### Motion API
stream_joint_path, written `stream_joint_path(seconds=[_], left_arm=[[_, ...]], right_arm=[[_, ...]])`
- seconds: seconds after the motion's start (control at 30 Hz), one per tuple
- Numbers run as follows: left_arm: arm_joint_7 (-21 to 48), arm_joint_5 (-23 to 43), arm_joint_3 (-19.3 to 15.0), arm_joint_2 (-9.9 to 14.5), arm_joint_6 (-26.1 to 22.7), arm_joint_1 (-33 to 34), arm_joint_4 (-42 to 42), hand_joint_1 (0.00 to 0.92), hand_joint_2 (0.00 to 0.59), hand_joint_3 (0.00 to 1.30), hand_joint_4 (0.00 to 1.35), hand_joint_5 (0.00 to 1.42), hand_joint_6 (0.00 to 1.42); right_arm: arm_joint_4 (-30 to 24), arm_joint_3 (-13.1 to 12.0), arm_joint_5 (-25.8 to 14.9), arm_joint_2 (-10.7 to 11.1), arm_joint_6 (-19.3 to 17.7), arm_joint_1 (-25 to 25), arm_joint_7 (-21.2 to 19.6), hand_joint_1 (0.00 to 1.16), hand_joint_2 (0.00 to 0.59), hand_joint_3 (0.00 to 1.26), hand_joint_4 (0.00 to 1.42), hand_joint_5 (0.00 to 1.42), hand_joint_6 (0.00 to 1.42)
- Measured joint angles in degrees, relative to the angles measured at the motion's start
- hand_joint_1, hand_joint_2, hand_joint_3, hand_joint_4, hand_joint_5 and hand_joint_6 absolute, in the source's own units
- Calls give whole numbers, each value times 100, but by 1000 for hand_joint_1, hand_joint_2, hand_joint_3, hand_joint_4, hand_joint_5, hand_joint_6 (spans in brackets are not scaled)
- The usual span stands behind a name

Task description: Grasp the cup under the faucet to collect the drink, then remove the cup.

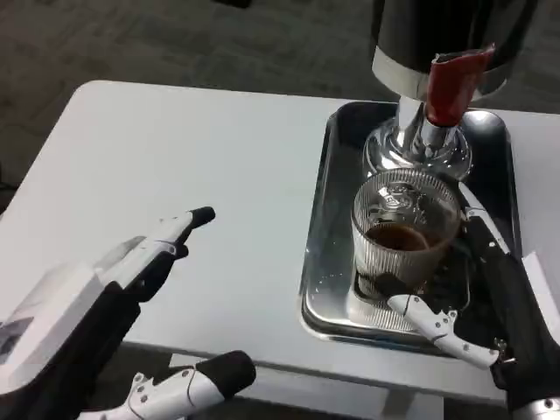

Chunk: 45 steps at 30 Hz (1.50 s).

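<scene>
A clear ribbed glass cup [404, 236] stands on a steel tray [319, 219], right below the faucet with a red handle [451, 83]. Brown drink fills its lower part. My right hand [499, 306] wraps the cup from the right. Its thumb lies against the cup's base at the front, and its fingers press the cup's right side. My left hand [131, 289] hovers over the table's near left with its fingers apart, holding nothing, well away from the tray.
The drink dispenser [437, 35], dark with a chrome base, stands at the back of the tray. The white table [175, 149] stretches bare to the left, and its front edge lies close under both hands. Dark carpet lies beyond.
</scene>
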<state>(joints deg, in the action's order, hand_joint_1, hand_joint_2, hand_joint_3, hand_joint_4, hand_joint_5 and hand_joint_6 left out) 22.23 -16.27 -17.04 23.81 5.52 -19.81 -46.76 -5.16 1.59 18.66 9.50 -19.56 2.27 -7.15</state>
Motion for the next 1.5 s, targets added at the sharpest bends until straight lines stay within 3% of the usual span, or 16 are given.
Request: stream_joint_path(seconds=[0.9,1.5], left_arm=[[1,6,10,25,-90,223,179,0,36,88,68,141,44],[1,96,-32,107,-104,250,310,0,36,91,69,141,44]], right_arm=[[702,155,108,186,-37,715,-15,666,156,0,91,64,98],[1137,283,215,123,-46,1052,-286,690,153,152,285,260,175]])
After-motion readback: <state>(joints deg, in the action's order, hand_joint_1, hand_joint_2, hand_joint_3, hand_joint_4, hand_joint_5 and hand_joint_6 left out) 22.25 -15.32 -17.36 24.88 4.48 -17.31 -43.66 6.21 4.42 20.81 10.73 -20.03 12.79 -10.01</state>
